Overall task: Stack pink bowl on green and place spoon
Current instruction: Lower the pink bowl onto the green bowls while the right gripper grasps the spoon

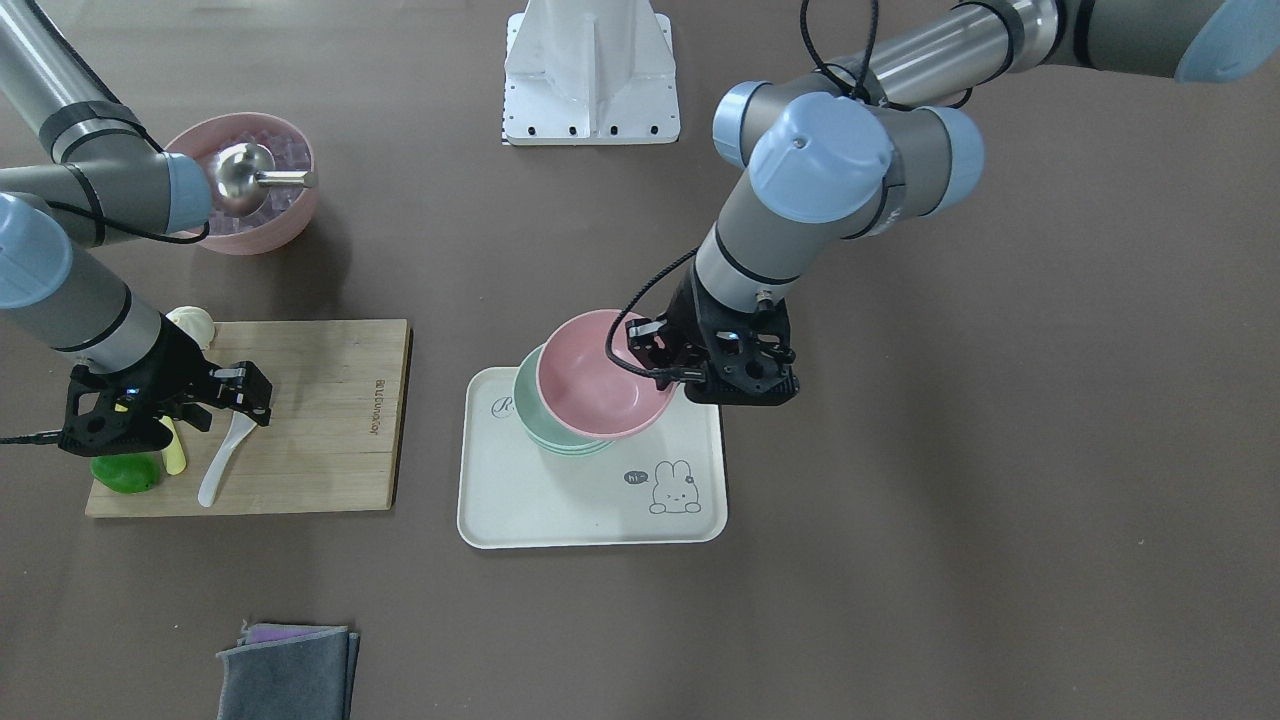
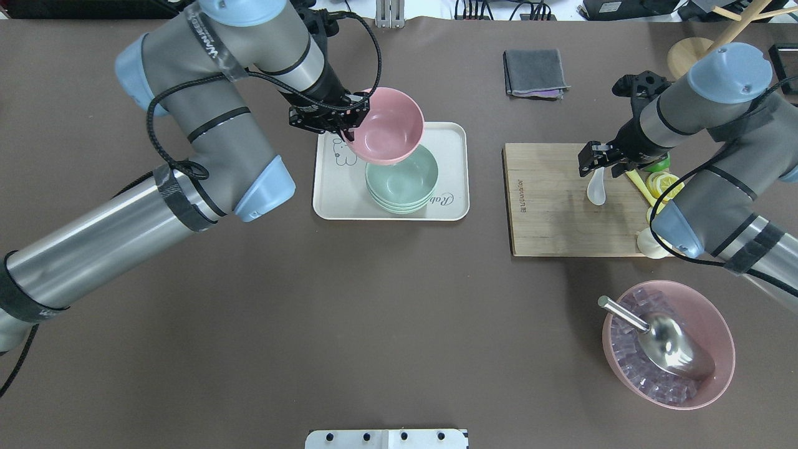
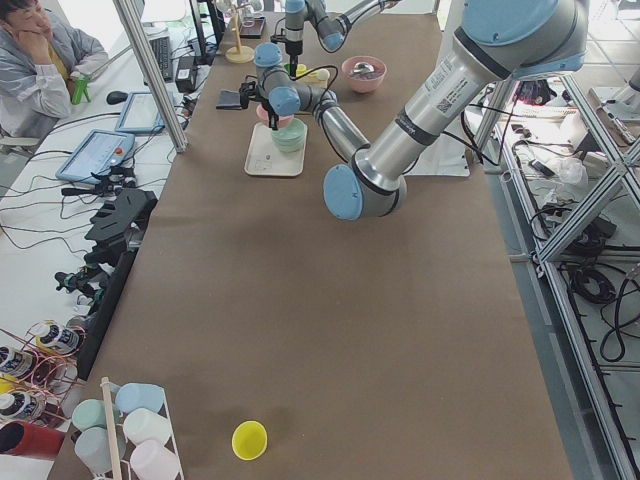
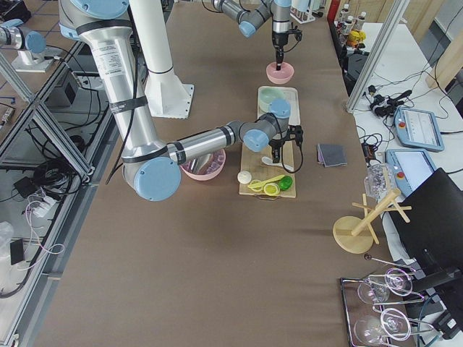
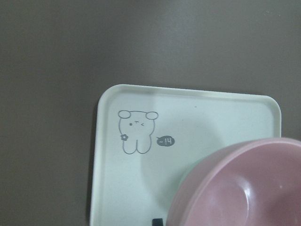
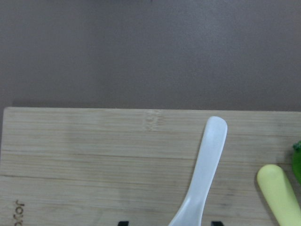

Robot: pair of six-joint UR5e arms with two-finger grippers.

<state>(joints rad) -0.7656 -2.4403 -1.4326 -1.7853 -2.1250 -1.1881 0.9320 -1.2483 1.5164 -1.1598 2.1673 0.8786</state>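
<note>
My left gripper point(image 1: 672, 375) is shut on the rim of the pink bowl point(image 1: 600, 375). It holds the bowl tilted, just above the stacked green bowls point(image 2: 402, 181) on the white rabbit tray point(image 2: 330, 193). In the left wrist view the pink bowl point(image 5: 244, 188) fills the lower right over the tray point(image 5: 113, 179). The white spoon point(image 2: 596, 190) lies on the wooden cutting board point(image 2: 548, 206). My right gripper point(image 2: 598, 163) is open right over the spoon's handle. In the right wrist view the spoon point(image 6: 202, 179) lies between the two fingertips.
A large pink bowl of ice cubes point(image 2: 667, 355) holds a metal scoop. Lemon pieces point(image 2: 661, 184), a green fruit and a pale round thing lie at the board's edge. A folded grey cloth point(image 2: 535, 72) lies beyond the tray. A white mount base point(image 1: 592, 75) stands at the robot's side.
</note>
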